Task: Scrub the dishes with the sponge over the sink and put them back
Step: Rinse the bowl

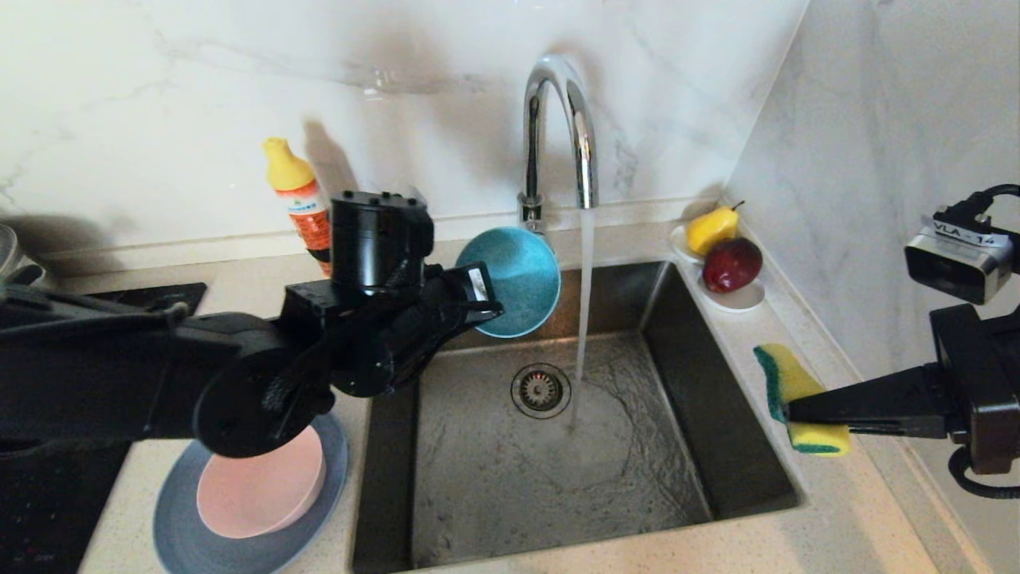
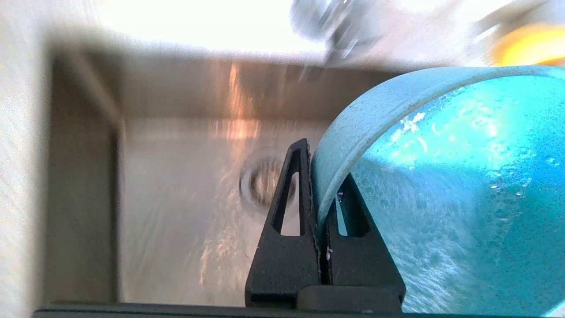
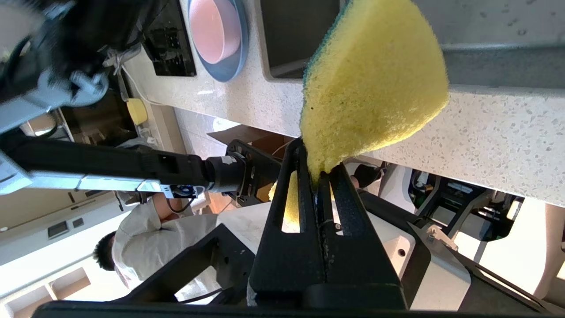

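Observation:
My left gripper (image 1: 482,307) is shut on the rim of the small teal bowl (image 1: 514,279), which hangs tilted on edge above the sink's (image 1: 550,454) back left corner, just left of the running water. In the left wrist view the teal bowl (image 2: 450,176) is wet inside, with one finger on each side of its rim at the gripper (image 2: 324,176). My right gripper (image 1: 789,414) is shut on the yellow sponge (image 1: 793,391) with a green face, above the counter at the sink's right edge. The sponge (image 3: 371,84) bulges from the right gripper (image 3: 318,168). The pink bowl (image 1: 263,490) rests on the blue-grey plate (image 1: 191,534).
The chrome tap (image 1: 558,127) pours a stream of water (image 1: 584,295) beside the drain strainer (image 1: 540,390). A white dish (image 1: 737,296) with a pear and an apple sits at the back right. An orange bottle (image 1: 299,199) stands by the wall. A black hob (image 1: 48,486) lies left.

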